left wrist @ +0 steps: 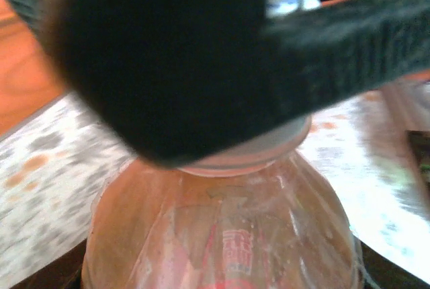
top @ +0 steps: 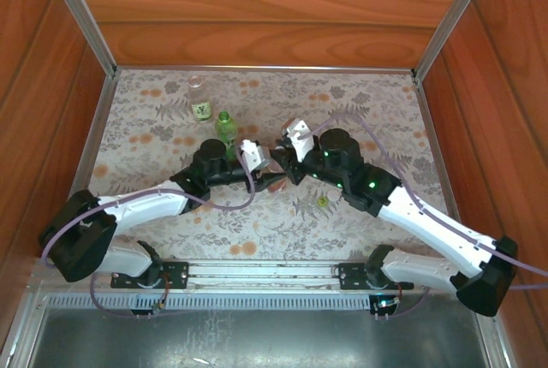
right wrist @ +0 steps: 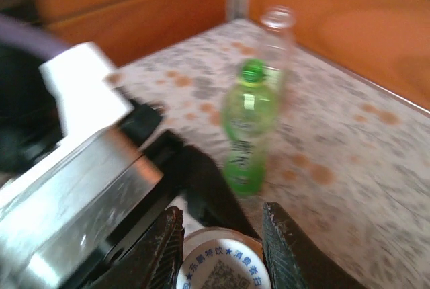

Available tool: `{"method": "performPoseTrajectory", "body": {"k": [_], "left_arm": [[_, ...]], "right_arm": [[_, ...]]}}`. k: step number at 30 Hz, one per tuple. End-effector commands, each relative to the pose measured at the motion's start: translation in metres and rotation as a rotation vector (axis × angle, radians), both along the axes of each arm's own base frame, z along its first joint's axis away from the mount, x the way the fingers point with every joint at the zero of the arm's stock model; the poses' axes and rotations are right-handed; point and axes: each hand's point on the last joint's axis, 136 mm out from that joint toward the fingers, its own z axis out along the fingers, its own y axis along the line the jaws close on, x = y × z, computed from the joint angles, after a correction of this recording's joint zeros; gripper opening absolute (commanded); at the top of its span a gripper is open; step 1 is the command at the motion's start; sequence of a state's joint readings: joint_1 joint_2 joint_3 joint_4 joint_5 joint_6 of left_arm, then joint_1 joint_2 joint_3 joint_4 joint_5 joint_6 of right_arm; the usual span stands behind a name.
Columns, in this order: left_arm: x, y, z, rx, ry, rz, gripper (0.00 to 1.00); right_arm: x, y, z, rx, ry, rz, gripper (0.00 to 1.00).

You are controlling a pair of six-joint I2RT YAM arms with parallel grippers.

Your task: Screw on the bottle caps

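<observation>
2 claws meet at the middle of the table: the left claw is clenched on the amber bottle, the right claw grasps its white cap on the neck. Green bottle and clear bottle stand behind — a yellow-green cap lies apart.

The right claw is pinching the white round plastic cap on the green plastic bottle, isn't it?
No: the white round plastic cap the right gripper pinches sits on the reddish-amber plastic bottle, as the left wrist view shows.
</observation>
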State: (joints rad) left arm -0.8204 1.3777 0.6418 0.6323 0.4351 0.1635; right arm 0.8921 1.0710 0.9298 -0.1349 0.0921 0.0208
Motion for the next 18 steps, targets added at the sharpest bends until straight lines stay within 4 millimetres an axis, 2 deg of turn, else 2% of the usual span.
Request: {"method": "performPoseTrajectory", "body": {"k": [1, 5, 7, 9, 12, 14, 18], "left_arm": [[0.006, -0.027, 0.033, -0.016, -0.177, 0.114, 0.56], [0.017, -0.028, 0.036, -0.028, -0.172, 0.2, 0.56], [0.013, -0.028, 0.036, -0.029, -0.168, 0.185, 0.56], [0.007, -0.027, 0.032, -0.025, -0.169, 0.156, 0.56], [0.002, -0.022, 0.03, -0.035, -0.143, 0.119, 0.55], [-0.012, -0.018, 0.027, -0.045, -0.127, 0.026, 0.55], [-0.042, -0.007, 0.029, -0.087, -0.062, -0.178, 0.55]], "right_arm": [[0.046, -0.022, 0.001, 0.109, -0.007, -0.359, 0.18], [0.066, -0.039, -0.008, 0.1, -0.016, -0.541, 0.17], [0.066, -0.037, -0.009, 0.091, -0.019, -0.526, 0.16], [0.059, -0.029, -0.005, 0.079, -0.046, -0.436, 0.22], [0.033, -0.014, 0.005, 0.05, -0.127, -0.209, 0.36], [0.008, -0.012, 0.011, 0.032, -0.182, -0.059, 0.46], [-0.048, -0.016, 0.017, 0.011, -0.197, 0.227, 0.55]]}}
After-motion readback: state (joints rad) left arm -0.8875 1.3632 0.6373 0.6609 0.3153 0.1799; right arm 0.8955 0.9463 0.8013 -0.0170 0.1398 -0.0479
